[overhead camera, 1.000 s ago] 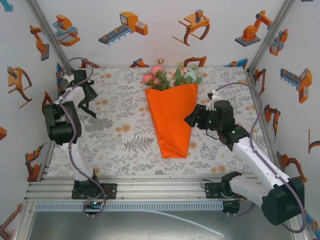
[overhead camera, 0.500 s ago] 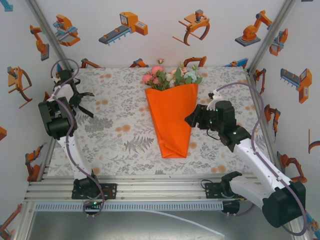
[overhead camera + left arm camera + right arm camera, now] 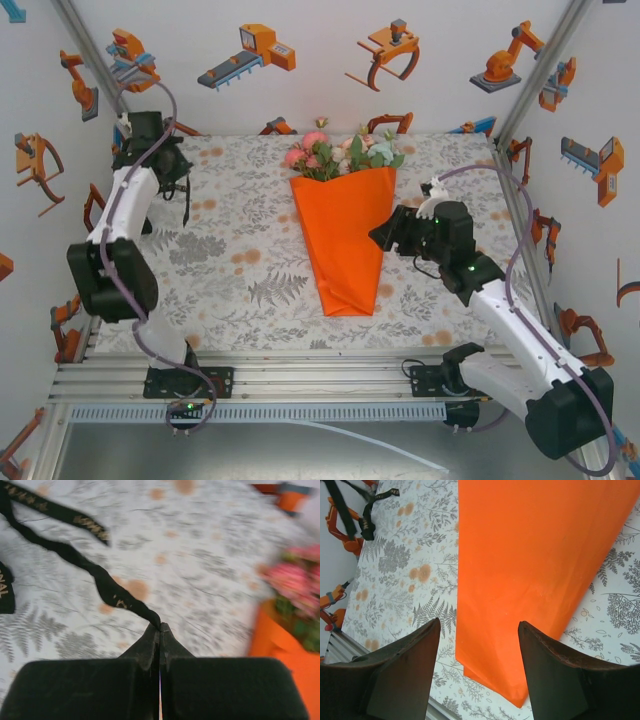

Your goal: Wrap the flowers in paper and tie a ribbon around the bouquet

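Pressed together, our left jaws pinch the ribbon point(image 3: 107, 587) at their very tips, and the strip trails away to the left over the worktop point(image 3: 210, 580). Our right jaws stand spread above the narrow lower half of the paper point(image 3: 535, 570); we cannot tell whether they touch it. The bouquet point(image 3: 345, 225) lies mid-worktop, well apart from the left jaws, with the flowers point(image 3: 340, 152) toward the far edge and the cone's tip toward us. We judge the wrapping done and the tying just starting. To do it well, we should keep the pinch firm, since so little ribbon sits between the tips. We should carry it across low and slow so the loose tail follows without snagging. We should aim for the cone's narrow waist, below the blooms. The right jaws ought to steady or lift the paper there, gently, because the thin sheet will crease or unroll if squeezed hard.
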You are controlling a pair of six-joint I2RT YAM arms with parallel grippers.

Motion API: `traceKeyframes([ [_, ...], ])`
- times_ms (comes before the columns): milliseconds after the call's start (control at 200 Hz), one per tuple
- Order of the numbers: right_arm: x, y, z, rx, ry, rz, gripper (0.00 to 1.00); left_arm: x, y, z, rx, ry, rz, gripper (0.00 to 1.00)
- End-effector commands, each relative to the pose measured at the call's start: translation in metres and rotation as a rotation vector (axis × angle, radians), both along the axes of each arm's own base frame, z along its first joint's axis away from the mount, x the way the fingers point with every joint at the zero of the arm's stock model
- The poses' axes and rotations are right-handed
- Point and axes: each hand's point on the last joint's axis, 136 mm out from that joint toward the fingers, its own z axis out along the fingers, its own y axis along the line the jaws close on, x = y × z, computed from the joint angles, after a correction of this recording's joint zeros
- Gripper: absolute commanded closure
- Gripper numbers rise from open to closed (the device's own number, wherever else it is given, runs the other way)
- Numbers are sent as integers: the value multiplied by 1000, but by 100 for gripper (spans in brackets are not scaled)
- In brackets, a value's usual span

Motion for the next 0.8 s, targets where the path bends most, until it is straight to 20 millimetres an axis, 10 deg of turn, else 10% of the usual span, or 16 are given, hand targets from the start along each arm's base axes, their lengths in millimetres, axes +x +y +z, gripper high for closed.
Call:
traceKeyframes([
  [0, 3, 0, 4, 24, -17, -8, 41, -31, -67, 29, -45, -39, -148, 100],
  [325, 9, 42, 58, 155, -197, 164, 41, -128, -240, 92, -185, -222, -469, 100],
  [491, -13, 77, 84, 127, -325, 314, 39, -164, -281, 78, -190, -200, -546, 100],
  [796, -52, 124, 61, 90, -381, 470, 37, -197, -305, 70, -223, -189, -622, 100],
])
